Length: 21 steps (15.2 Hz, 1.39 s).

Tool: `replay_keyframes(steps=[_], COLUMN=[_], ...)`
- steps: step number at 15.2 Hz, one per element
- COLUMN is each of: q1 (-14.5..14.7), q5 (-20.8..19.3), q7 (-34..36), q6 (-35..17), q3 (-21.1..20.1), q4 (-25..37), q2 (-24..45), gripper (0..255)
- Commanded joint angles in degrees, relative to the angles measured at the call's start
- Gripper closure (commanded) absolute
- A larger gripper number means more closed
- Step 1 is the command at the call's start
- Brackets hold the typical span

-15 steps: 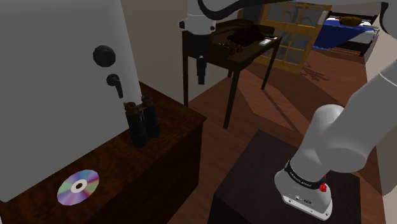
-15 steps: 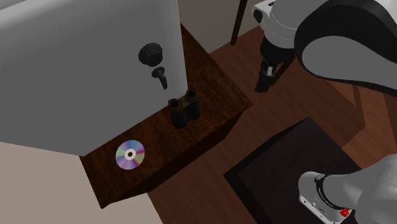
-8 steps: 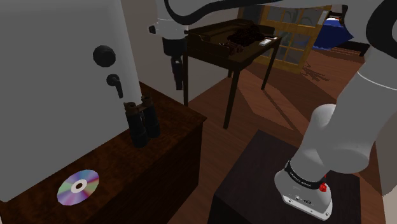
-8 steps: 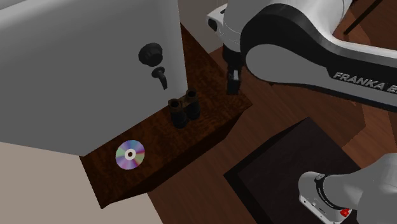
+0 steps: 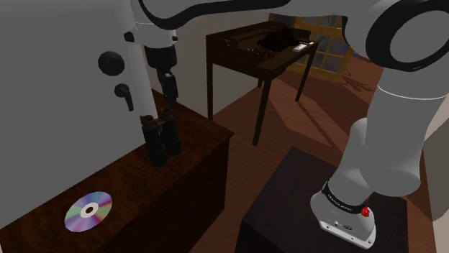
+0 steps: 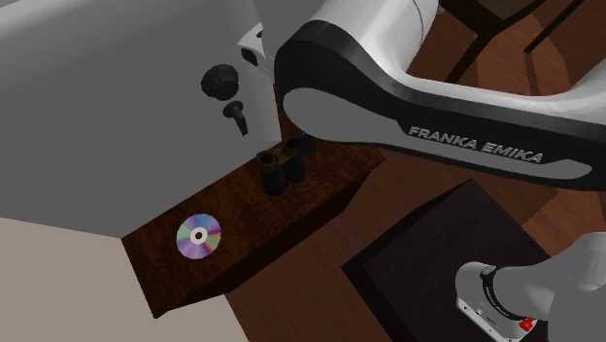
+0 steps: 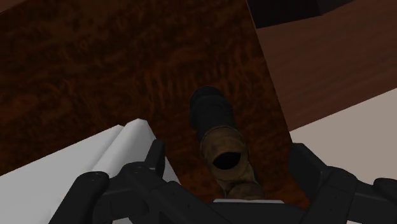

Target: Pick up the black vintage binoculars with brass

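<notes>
Object: black twin-barrelled binoculars (image 5: 160,140) with worn brass-coloured ends at the top
Pose: upright on end, the two barrels side by side
Place: on the dark wooden worktop (image 5: 129,187), near the corner beside the pale grey panel (image 5: 65,108)

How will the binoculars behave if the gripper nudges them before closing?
Likely tippy: the binoculars stand on end, tall and narrow, on the wooden cabinet. Probably rigid, so the open gripper can clamp firmly. The round barrels may twist in the grip; once toppled, they could roll.
</notes>
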<state>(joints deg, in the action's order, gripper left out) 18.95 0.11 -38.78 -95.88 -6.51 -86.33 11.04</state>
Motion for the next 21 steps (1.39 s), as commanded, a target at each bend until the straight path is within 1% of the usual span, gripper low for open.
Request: replay_keyframes(steps=[1,7,10,11,18,21], q1=[0.62,0.56,0.55,0.61,0.48,0.55], q5=[-0.02,0.01,0.01,-0.02,0.01,0.01], q7=[-1.09,-1.19,-1.19,-1.1,-1.33,-1.18], q6=[-0.72,-5.42,-5.86,-5.92,-6.03,-5.09], q3=[-0.66,-0.63,-0.63,-0.66,-0.58,-0.65], q4=[0.48,-4.41,-4.84,-4.76,-4.87,-4.09], q2=[1.22,1.02,1.03,1.18,1.19,1.02], gripper=[0,0,0,255,255,255])
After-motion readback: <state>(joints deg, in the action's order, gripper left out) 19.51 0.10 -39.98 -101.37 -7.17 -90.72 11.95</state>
